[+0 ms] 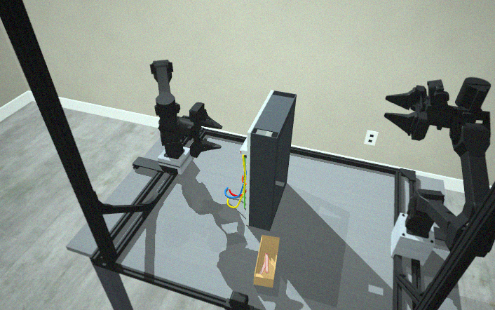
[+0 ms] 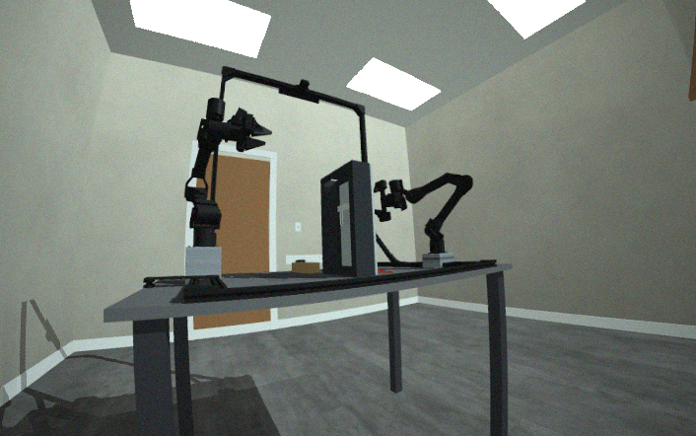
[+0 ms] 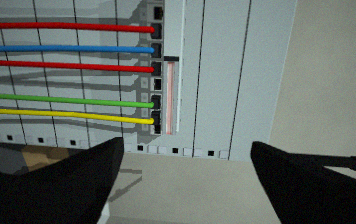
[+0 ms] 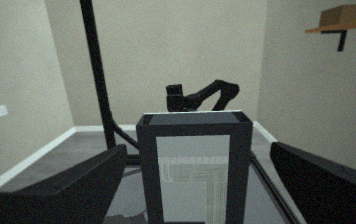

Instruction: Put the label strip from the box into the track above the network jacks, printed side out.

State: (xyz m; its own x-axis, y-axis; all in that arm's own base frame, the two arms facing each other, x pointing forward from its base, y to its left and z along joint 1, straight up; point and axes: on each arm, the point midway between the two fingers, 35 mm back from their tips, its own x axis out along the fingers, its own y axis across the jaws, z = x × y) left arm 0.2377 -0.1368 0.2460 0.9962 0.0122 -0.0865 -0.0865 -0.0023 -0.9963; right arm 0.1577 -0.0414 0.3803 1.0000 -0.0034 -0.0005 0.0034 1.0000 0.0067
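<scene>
Strip (image 3: 170,97) upright in the left-wrist view, long axis parallel to the jack row (image 3: 157,84).
</scene>
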